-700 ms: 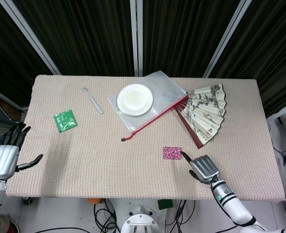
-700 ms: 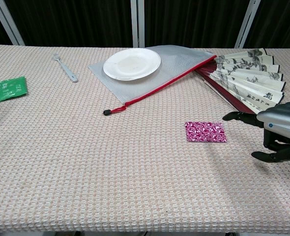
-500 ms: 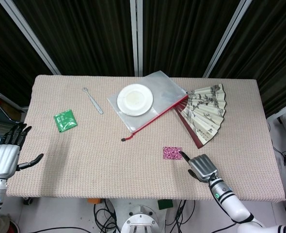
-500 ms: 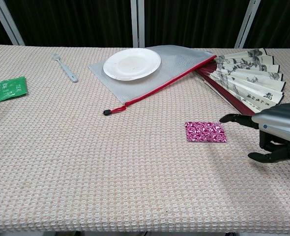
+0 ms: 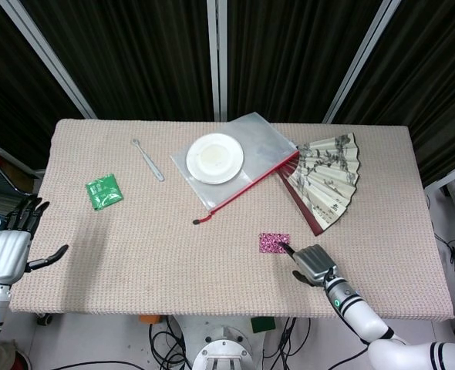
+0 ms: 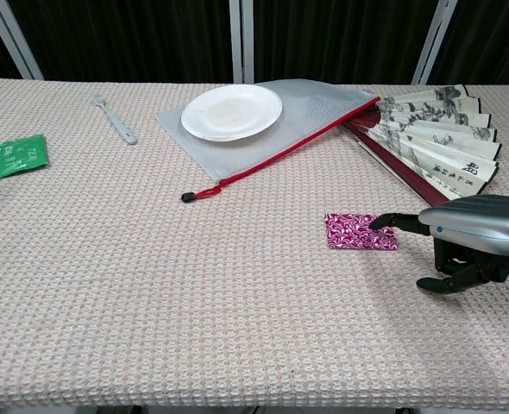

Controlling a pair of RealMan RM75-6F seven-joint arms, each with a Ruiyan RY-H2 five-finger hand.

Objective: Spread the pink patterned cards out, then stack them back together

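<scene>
We find the pink patterned cards lying as one flat stack on the woven table cover, toward its front right. The right hand reaches from the right; one extended fingertip meets the stack's right edge, other fingers curled under, holding nothing. The left hand hangs off the table's left edge, fingers spread, empty. Behind the cards: folding fan, zip pouch carrying a white plate.
</scene>
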